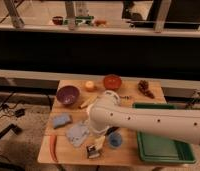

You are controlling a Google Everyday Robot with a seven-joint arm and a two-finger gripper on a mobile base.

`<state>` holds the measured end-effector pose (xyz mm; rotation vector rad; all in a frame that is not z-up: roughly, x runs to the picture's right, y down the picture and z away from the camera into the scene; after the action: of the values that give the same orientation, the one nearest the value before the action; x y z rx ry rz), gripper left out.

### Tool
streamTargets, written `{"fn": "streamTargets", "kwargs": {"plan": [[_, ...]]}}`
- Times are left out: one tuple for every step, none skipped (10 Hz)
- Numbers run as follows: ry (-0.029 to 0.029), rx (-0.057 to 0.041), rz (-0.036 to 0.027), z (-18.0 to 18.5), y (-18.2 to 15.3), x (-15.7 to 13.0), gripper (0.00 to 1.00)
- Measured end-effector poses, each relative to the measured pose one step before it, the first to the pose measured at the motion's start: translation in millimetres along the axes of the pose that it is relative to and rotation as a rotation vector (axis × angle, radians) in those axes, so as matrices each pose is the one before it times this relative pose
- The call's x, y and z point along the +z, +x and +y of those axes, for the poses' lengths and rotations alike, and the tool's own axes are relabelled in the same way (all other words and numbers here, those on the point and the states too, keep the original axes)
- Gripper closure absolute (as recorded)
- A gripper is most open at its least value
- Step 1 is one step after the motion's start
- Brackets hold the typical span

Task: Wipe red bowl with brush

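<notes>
Brush on the table, red bowl not yet wiped.

The red bowl [112, 81] sits at the table's far edge, upper centre of the frame, with nothing touching it. The brush [95, 149] lies at lower centre, its pale head toward the near edge. My gripper [105, 137] hangs well above and to the left of its black handle, jaws spread wide, holding nothing I can make out. The purple bowl [68, 94] stands at left. By my reckoning everything is left to do: grasp, carry, wipe.
</notes>
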<state>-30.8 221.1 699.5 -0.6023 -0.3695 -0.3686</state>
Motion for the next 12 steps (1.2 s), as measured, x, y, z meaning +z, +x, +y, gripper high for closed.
{"fn": "streamTargets", "kwargs": {"plan": [[-0.00287, 0.00619, -0.00232, 0.02, 1.69, 6.5, 0.2], [-0.00578, 0.00291, -0.00068, 0.4, 2.01, 9.5, 0.2], [-0.00384, -0.00202, -0.00127, 0.03, 0.73, 5.97, 0.2], [-0.00463, 0.00109, -0.00087, 0.21, 2.15, 5.21, 0.2], [-0.00471, 0.00348, 0.00064, 0.73, 3.87, 4.8, 0.2], [-0.00725, -0.00368, 0.00156, 0.2, 3.66, 6.74, 0.2], [-0.00424, -0.0072, 0.00338, -1.3, 2.04, 3.8, 0.2], [-0.00166, -0.0067, 0.00599, -1.82, 3.44, 3.63, 0.2], [-0.00386, -0.00544, 0.00801, -0.89, 3.85, 2.67, 0.2], [-0.00273, -0.00374, 0.0043, -0.48, 3.1, 2.47, 0.2], [-0.00496, -0.0039, 0.00291, 0.39, 3.5, 3.07, 0.2], [-0.00366, -0.00389, 0.00111, 0.31, 3.34, 2.95, 0.2]]}}
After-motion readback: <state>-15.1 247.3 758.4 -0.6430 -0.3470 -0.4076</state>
